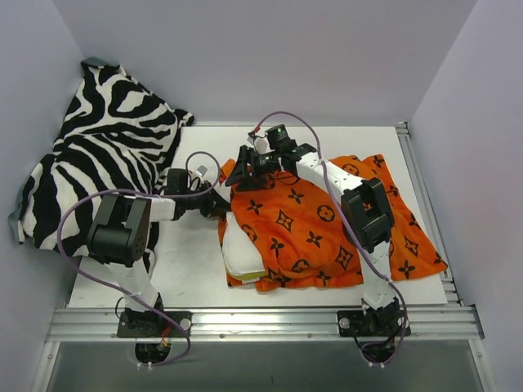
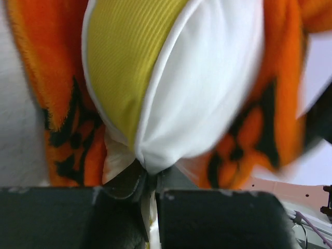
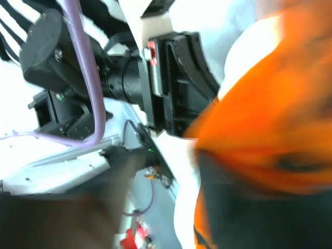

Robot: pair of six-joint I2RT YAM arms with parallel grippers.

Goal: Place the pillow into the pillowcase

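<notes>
— White table (image 1: 188, 269), pale lilac walls (image 1: 245, 57) on three sides. Item one?

— Pillow (image 1: 241, 249): white, soft, with a yellow band along its edge. Its visible part lies left of the table's middle, toward the near edge. The left end is bare and the rest is covered in orange.

— Item two?

— Pillowcase (image 1: 327, 229): orange, with a dark brown flower and monogram print. It is spread over the table's right half, mouth to the left, around the pillow. The left wrist view shows orange cloth on both sides of the white end.

— Item three?

— Left gripper (image 2: 150, 181): at the pillow's far left corner. Fingers (image 2: 124, 184) are drawn together with a pinch of white pillow cloth between them.

— Item four?

— Right gripper (image 1: 243, 170): over the pillowcase's far left corner, just beyond the left one. Its own view is blurred, with orange filling the right side. The jaws are apart; cannot tell whether they hold cloth.

— Other stock?

— Zebra cloth (image 1: 106, 155): black and white, heaped in the far left corner against the wall, apart from the pillow.
Purple cables (image 1: 69, 233): one looped over each arm (image 1: 122, 224).
Metal rail (image 1: 261, 322): along the near edge, with both bases (image 1: 151, 322) bolted to it.
</notes>
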